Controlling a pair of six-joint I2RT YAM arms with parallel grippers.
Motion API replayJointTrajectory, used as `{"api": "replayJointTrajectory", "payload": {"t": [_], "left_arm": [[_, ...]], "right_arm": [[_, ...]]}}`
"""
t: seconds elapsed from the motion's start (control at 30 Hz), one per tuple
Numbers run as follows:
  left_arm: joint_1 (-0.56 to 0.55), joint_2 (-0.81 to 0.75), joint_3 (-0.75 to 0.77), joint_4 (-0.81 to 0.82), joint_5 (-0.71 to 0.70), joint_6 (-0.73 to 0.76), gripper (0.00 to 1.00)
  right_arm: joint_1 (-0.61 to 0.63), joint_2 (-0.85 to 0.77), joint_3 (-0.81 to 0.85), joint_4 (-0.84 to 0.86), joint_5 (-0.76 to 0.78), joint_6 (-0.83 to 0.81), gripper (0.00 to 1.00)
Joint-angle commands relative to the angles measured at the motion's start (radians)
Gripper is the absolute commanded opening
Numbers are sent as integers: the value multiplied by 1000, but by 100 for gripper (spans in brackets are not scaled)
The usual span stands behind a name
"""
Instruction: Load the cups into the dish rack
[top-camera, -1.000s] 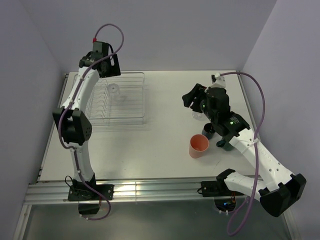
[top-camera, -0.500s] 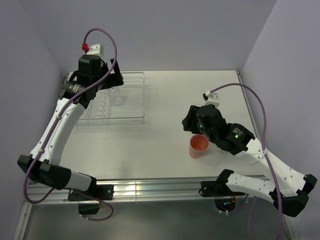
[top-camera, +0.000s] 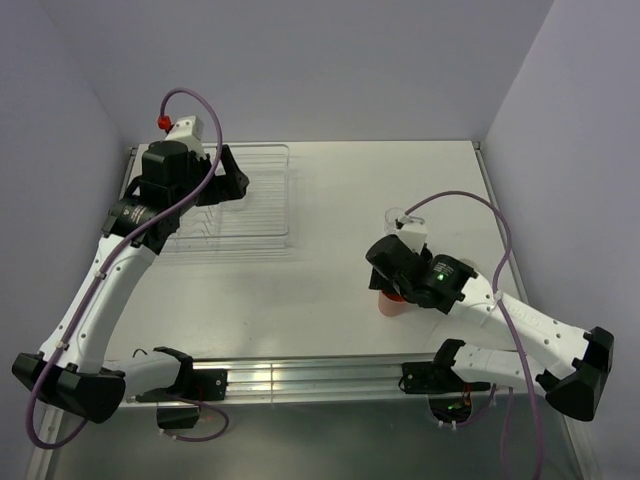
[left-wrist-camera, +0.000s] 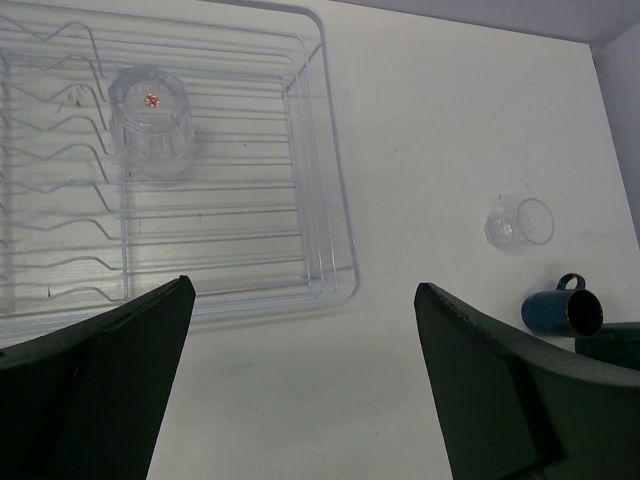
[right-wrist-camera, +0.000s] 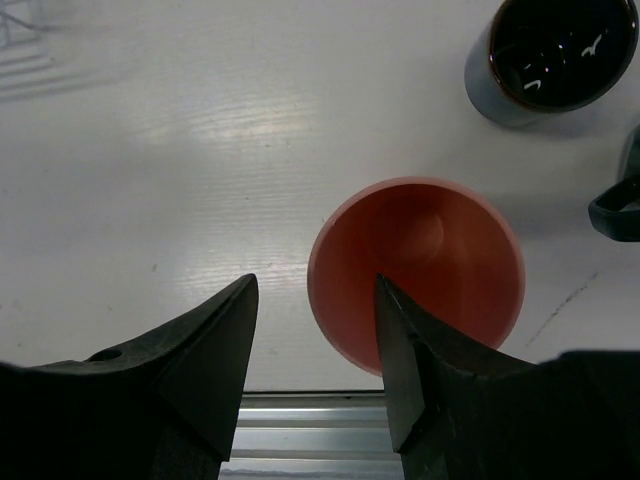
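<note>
Cups: one glass tumbler (left-wrist-camera: 152, 122) sits in the dish rack (left-wrist-camera: 335, 200), far left; a second tumbler (left-wrist-camera: 518, 224) and navy mug (left-wrist-camera: 562, 311) stand on the counter (left-wrist-camera: 450, 120), right. Right pincer (right-wrist-camera: 315, 285), released, straddles the pink tumbler (right-wrist-camera: 440, 270) wall; left pincer (left-wrist-camera: 305, 288), released, hovers over the dish rack.

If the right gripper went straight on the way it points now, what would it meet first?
Probably the salmon-pink cup: the open right gripper straddles its rim, one finger over the mouth, the other outside above the table. How far above the rim it is, I cannot tell.
</note>
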Motion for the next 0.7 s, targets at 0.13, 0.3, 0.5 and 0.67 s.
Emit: {"api": "replayJointTrajectory", "payload": {"t": [0.13,0.3,0.5,0.67], "left_arm": [[-3,-33,-48,61,44,1,99],[-3,-28,-71,72,72,-2,99],[-3,-33,-88,77,75,3,99],[-3,-30,-97,66,78,12,99]], "right_arm": [[8,23,-60,21,32,41,59],[8,65,-86,73,19,27,61],[5,120,-100,116,19,6,51],[-1,148,-99,128,13,-22,38]]}}
